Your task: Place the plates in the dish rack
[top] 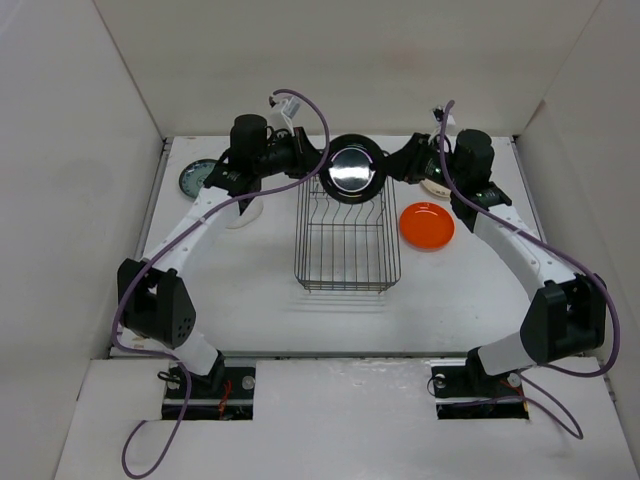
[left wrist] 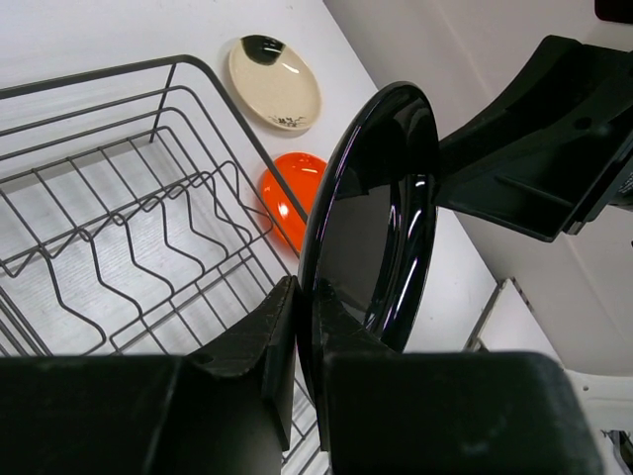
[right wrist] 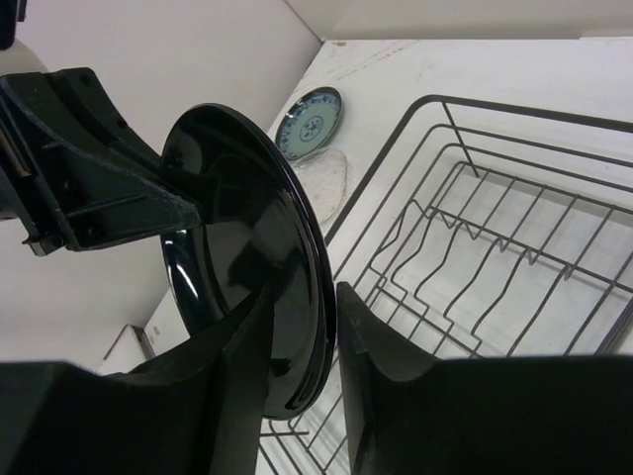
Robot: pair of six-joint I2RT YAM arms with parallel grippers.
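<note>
Wire dish rack (top: 348, 287): empty, none loaded. Left of it, teal plate (top: 197, 178) and pale plate (top: 243, 213); over its far end your left end effector (left wrist: 307, 297) clamps black plate as right end effector (right wrist: 331, 297) opens; right of it, orange plate (top: 426, 224), cream plate (top: 434, 187).

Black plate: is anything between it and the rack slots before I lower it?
Nothing visible. The black plate hangs over the far end of the dish rack, gripped at one rim by the left gripper, with the right gripper opening at the opposite rim. The rack holds no other plate.
</note>
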